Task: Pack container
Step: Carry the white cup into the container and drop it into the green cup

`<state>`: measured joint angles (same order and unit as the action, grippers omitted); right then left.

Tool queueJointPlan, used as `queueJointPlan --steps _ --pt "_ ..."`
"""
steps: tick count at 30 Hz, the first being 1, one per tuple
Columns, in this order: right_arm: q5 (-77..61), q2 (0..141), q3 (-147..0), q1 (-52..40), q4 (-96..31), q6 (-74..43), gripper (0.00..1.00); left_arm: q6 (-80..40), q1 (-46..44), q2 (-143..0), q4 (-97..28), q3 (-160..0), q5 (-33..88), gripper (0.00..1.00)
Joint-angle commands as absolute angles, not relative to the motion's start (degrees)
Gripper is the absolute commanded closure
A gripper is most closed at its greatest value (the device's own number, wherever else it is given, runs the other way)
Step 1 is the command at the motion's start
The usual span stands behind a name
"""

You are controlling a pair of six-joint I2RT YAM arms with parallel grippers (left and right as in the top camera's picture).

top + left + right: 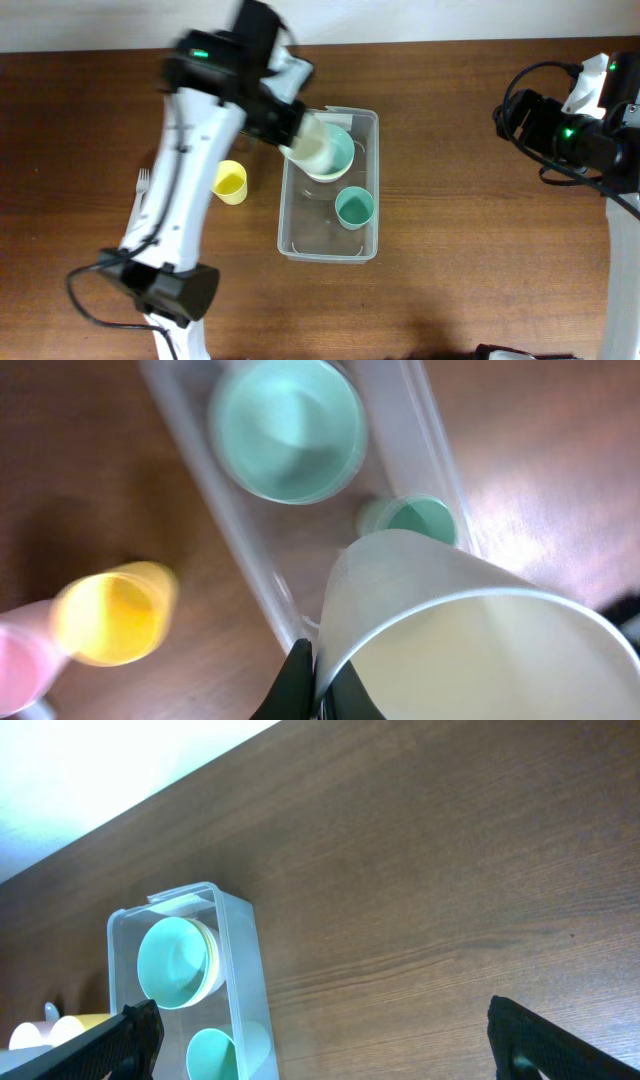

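The clear container [318, 240] lies mid-table with a teal bowl [340, 158] at its far end and a teal cup [354, 208] nearer the front. My left gripper [320, 685] is shut on the rim of a pale cream cup [480, 640]. It holds the cup tilted above the container's far left part, over the bowl [287, 430]; the cup also shows in the overhead view [310, 143]. My right gripper [330, 1050] is open and empty, hovering far right of the container [240, 950].
A yellow cup [230, 182] stands on the table left of the container, with a pink cup [20, 665] beside it in the left wrist view. A small white fork [143, 180] lies further left. The right arm [565, 130] sits at the right edge.
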<state>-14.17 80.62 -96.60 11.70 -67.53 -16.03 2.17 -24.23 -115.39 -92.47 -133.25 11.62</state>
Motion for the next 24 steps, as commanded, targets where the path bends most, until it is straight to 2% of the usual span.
queueJointPlan --steps 1,8,16,17,18,19,20,23,24 --pt "-13.65 80.4 -97.19 12.08 -67.53 -15.42 0.01 2.9 -30.79 -115.85 -88.9 -125.4 11.73 0.99" --pt "-13.65 80.4 -97.19 12.08 -67.53 -15.42 0.01 2.85 -37.32 -116.14 -80.36 -116.53 4.8 0.99" --pt "-13.65 80.4 -97.19 12.08 -67.53 -15.42 0.01 2.83 -37.6 -116.36 -75.05 -109.95 3.01 0.98" --pt "-13.65 80.4 -97.19 12.08 -67.51 -15.42 0.01 2.83 -37.6 -116.36 -74.91 -109.54 2.98 0.94" --pt "-13.65 80.4 -97.19 12.08 -67.53 -15.42 0.01 2.83 -37.6 -116.36 -74.91 -109.54 3.01 0.86" --pt "-13.65 80.4 -97.19 12.08 -67.53 -15.42 0.01 2.85 -37.6 -116.33 -74.48 -109.54 2.98 0.66" --pt "-13.65 80.4 -97.19 12.08 -67.51 -15.42 0.01 2.85 -37.6 -116.31 -74.32 -109.6 2.98 0.52" --pt "-13.65 80.4 -97.19 12.08 -67.51 -15.42 0.01 2.87 -37.32 -116.22 -76.16 -111.9 2.94 0.36" --pt "-13.65 80.4 -97.19 12.08 -67.53 -15.42 0.01 2.87 -36.75 -116.22 -78.61 -114.32 1.78 0.35"
